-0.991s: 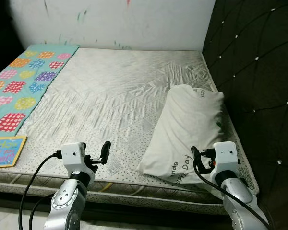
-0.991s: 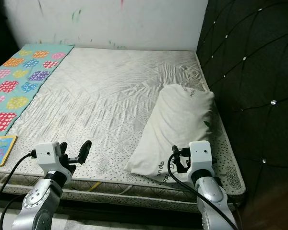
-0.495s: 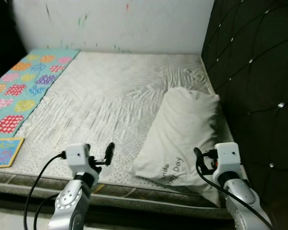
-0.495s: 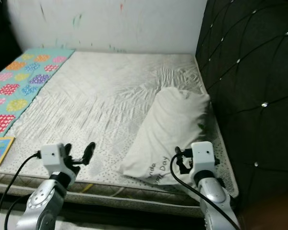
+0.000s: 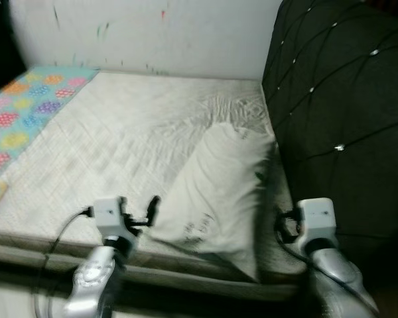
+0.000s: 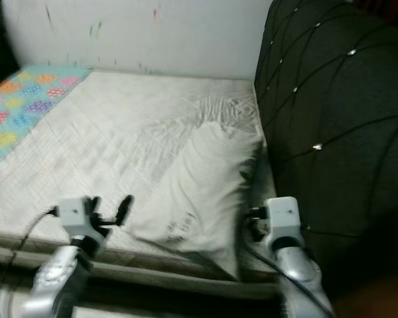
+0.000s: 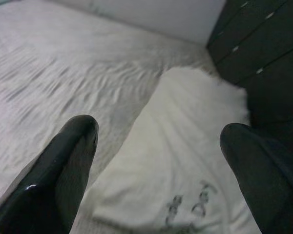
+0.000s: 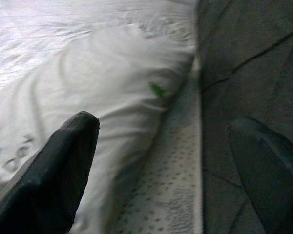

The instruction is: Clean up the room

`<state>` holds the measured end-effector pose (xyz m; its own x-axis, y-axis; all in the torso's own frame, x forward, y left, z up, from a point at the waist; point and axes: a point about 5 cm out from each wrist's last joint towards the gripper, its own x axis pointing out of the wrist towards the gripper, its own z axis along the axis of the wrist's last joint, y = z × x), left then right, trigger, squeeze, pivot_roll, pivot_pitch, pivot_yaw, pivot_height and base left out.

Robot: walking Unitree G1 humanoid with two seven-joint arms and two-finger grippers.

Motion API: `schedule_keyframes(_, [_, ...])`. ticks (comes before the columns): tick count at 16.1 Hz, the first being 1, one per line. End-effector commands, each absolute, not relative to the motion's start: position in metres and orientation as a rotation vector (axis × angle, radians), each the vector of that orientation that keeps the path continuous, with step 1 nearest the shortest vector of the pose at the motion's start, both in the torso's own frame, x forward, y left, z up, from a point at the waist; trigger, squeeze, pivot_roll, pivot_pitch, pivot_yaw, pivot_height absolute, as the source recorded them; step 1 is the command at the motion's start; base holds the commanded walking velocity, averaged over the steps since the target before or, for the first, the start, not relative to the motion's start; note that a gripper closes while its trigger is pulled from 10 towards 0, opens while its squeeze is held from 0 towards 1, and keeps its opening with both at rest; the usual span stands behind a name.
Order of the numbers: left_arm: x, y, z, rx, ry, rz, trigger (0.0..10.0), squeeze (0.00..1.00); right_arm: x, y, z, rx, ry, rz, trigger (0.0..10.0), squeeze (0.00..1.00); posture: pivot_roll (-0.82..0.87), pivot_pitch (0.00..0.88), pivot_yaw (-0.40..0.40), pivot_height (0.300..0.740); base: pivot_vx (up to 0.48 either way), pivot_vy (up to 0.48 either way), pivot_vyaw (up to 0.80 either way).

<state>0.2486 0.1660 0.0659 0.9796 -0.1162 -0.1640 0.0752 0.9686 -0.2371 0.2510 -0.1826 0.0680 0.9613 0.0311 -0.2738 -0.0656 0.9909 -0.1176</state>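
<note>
Left wrist view: pillow point(image 7: 185, 161) lies ahead of the spread left hand point(image 7: 158, 170).

A wide bed with a pale grey quilted mattress point(image 5: 119, 142) stands against a white wall marked with small coloured streaks, its right side meeting a black padded headboard with shiny studs point(image 5: 338, 112); the mattress surface is creased and finely dotted near the front edge; on it, close to the headboard, lies 1 long white pillow point(image 5: 215, 189) printed with dark lettering (the words are too blurred to read) and a small green mark, angled so that its near end overhangs the front edge; along the far left side lies 1 turquoise mat with bright patterned hexagons point(image 5: 20, 106), flat on the mattress.
</note>
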Motion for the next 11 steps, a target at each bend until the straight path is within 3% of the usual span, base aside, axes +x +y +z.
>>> schedule_keyframes(1, [0.2528, 0.1686, 0.0724, -0.215, 0.149, -0.083, 10.0, 0.0, 0.2526, -0.1831, 0.0709, -0.128, 0.265, 0.051, 10.0, 0.0, -0.09, 0.0, 0.02, 0.74, 0.0, 0.0, 0.0])
schedule_keyframes(7, [0.2527, 0.1636, 0.0734, -0.227, 0.14, -0.107, 10.0, 0.0, 0.2524, -0.1845, 0.0711, -0.127, 0.268, 0.048, 10.0, 0.0, -0.1, 0.0, 0.016, 0.74, 0.0, 0.0, 0.0])
schedule_keyframes(11, [0.2534, 0.1623, 0.0728, -0.232, 0.143, -0.114, 10.0, 0.0, 0.2527, -0.1847, 0.0705, -0.128, 0.272, 0.045, 10.0, 0.0, -0.1, 0.0, 0.016, 0.74, 0.0, 0.0, -0.73])
